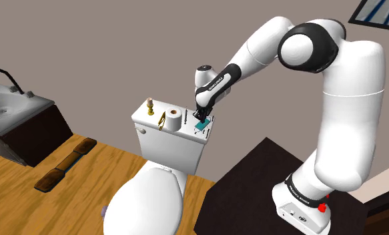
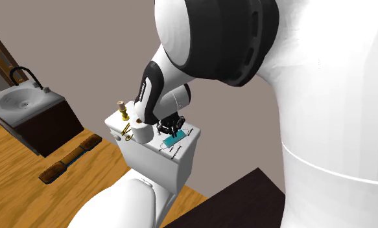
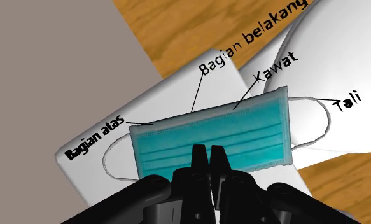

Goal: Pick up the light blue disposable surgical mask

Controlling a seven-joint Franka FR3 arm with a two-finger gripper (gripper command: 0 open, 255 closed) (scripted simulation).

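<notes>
Gripper (image 3: pixel 208 153) on the near edge of the light blue mask (image 3: pixel 209 133) — grasp looks made.

My fingers are drawn almost together, a sliver between them, and I judge they pinch the mask's near long edge. It lies flat on the white toilet tank lid, long axis crosswise to the fingers, 9 to 3 o'clock from the claw. One mask — and one paper roll (image 1: pixel 174 120) at the claw's 9 o'clock on the toilet tank (image 1: pixel 169 150).
</notes>
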